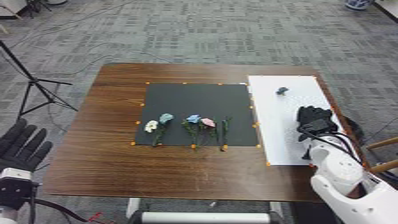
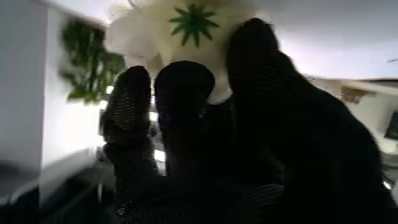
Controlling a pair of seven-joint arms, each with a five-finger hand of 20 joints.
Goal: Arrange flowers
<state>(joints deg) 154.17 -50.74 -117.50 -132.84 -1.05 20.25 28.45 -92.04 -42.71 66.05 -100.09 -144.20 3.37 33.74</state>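
The left hand point(image 1: 19, 148) is held off the left side of the bench point(image 1: 98, 150), fingers spread wide, holding nothing. On the dark mat point(image 1: 195, 100) lie, left to right, a white flower point(image 1: 151, 126), a pale blue-green flower point(image 1: 166, 118), a blue flower point(image 1: 194, 119), a pink flower point(image 1: 208, 122) and a green stem point(image 1: 224, 135). Farther right, a small dark-blue thing point(image 1: 282, 91) sits on the white sheet point(image 1: 280, 130). The right hand point(image 1: 314, 119) is over the sheet's right side, fingers narrow, pinching a cream flower point(image 2: 191, 45) with a green star-shaped base.
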